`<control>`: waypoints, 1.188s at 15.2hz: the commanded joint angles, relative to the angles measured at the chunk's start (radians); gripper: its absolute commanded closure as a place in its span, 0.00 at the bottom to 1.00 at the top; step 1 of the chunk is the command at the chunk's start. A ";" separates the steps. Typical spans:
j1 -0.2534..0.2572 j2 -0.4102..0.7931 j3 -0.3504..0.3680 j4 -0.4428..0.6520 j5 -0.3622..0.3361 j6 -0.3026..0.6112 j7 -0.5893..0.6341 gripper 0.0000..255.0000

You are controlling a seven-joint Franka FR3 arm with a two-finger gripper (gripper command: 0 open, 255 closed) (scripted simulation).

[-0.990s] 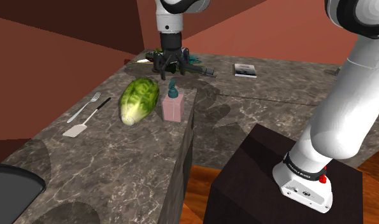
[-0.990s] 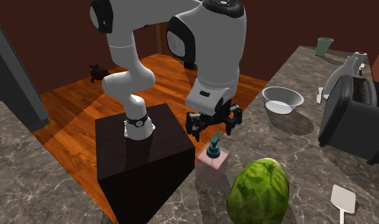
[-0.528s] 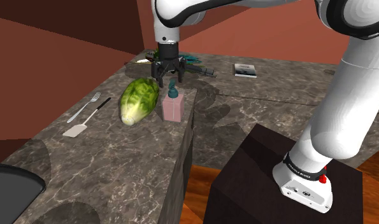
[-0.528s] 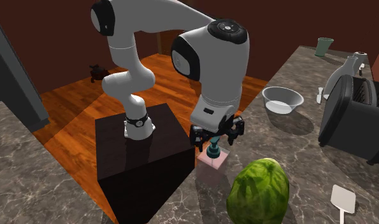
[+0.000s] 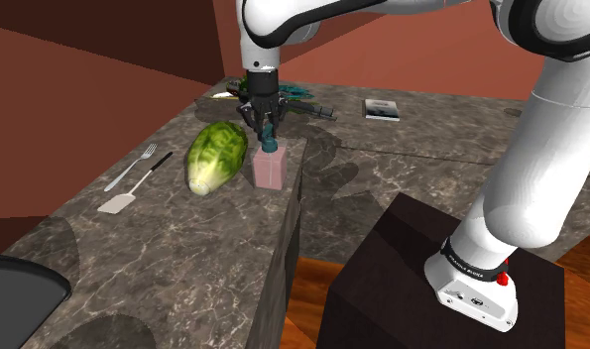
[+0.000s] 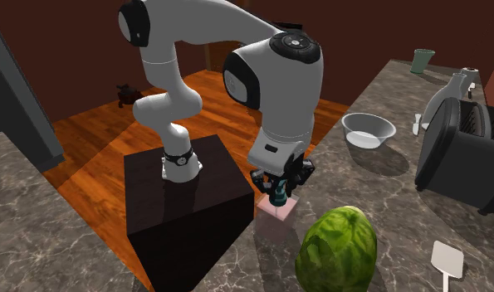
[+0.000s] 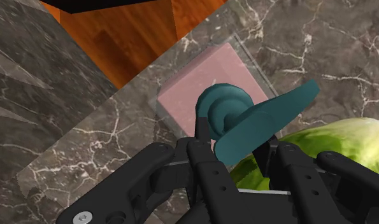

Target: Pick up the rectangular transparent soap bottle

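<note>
Wrist view finding: the jaws are closed about the teal pump head of the soap bottle, one finger on each side of its neck. The pink-bodied bottle stands upright on the counter, close to its edge and just beside the green cabbage.

Judgement: the grasp is made and the lift is not yet done. Your next move calls for a straight vertical raise, since the hold is on the pump alone and the body may swing. Room overhead is open. Avoid drifting toward the cabbage. Beyond the edge lie the wooden floor and the dark stand.
</note>
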State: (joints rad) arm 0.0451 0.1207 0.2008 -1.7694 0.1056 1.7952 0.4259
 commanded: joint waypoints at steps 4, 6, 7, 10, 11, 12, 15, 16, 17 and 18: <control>0.000 0.001 0.000 0.001 0.000 -0.002 0.001 1.00; 0.000 -0.003 0.000 0.023 0.000 -0.027 0.003 1.00; 0.000 -0.004 0.000 0.035 0.000 -0.041 0.005 1.00; 0.000 -0.006 0.000 0.073 0.000 -0.080 0.008 1.00; 0.000 -0.006 0.000 0.086 0.000 -0.093 0.010 1.00; 0.000 -0.007 0.000 0.099 -0.001 -0.106 0.011 1.00; 0.000 -0.006 0.000 0.140 -0.001 -0.147 0.016 1.00; 0.000 -0.005 0.000 0.155 -0.002 -0.160 0.017 1.00; 0.000 -0.004 0.000 0.170 -0.002 -0.174 0.019 1.00; 0.000 -0.002 0.001 0.185 -0.002 -0.188 0.020 1.00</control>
State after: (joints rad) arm 0.0449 0.1189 0.2011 -1.5993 0.1036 1.6227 0.4444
